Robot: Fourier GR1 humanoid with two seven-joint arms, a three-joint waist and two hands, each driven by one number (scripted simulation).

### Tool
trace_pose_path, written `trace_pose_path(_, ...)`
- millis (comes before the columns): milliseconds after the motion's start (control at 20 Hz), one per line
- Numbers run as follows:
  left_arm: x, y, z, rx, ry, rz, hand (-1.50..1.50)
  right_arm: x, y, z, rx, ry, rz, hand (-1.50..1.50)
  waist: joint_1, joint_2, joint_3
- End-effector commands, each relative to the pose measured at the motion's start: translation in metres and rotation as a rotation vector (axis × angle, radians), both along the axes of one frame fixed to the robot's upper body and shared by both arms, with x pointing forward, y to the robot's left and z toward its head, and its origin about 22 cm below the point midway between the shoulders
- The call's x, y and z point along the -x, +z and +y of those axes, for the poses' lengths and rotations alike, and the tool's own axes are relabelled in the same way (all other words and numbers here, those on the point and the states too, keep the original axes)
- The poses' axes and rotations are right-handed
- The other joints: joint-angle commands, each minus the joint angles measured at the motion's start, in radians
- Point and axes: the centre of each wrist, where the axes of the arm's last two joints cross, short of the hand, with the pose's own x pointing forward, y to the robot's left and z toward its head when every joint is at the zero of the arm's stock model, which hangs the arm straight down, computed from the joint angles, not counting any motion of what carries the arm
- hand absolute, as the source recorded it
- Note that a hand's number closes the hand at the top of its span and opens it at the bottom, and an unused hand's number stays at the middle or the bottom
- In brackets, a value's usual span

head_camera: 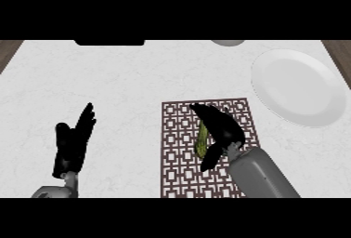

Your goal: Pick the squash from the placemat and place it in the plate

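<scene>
A green-yellow squash [203, 141] lies on the brown patterned placemat [179, 162] in the lower middle of the head view. My right hand [221, 130] is over it, fingers stretched along its right side and the thumb down by its near end, covering much of it; the fingers are not closed round it. The white plate [299, 87] rests at the right, beyond the placemat's far right corner. At the lower left my left hand [74, 142] rests open, fingers pointing up, well away from the placemat.
The counter is white marble with wooden edges showing at the far corners. A dark object [109, 42] sits at the far edge, and a grey round object [227, 42] lies at the far edge right of centre.
</scene>
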Motion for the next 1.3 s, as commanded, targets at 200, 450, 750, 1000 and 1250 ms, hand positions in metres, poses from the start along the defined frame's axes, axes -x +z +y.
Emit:
trace_pose_path(200, 0.014, -0.007, 0.002, 0.002, -0.001, -0.002, 0.00, -0.013, -0.011, 0.010, 0.011, 0.060, -0.088, 1.50, 0.004, 0.002, 0.001)
trace_pose_path(450, -0.006, 0.005, -0.008, -0.007, -0.006, -0.003, 0.00, -0.014, -0.001, 0.003, 0.045, 0.054, -0.139, 1.50, 0.000, 0.002, 0.001)
trace_pose_path(750, -0.011, 0.004, -0.010, 0.009, -0.007, -0.009, 0.00, -0.015, 0.013, -0.054, 0.071, 0.053, -0.308, 1.50, -0.004, 0.002, 0.001)
trace_pose_path(1000, -0.001, 0.009, -0.004, -0.011, 0.004, 0.003, 0.00, -0.024, 0.051, -0.118, 0.047, 0.252, -0.419, 1.50, -0.002, 0.000, 0.001)
trace_pose_path(1250, 0.001, 0.003, 0.018, -0.013, 0.001, -0.020, 0.00, -0.021, 0.057, -0.146, -0.014, 0.208, -0.570, 1.50, -0.003, 0.001, 0.001)
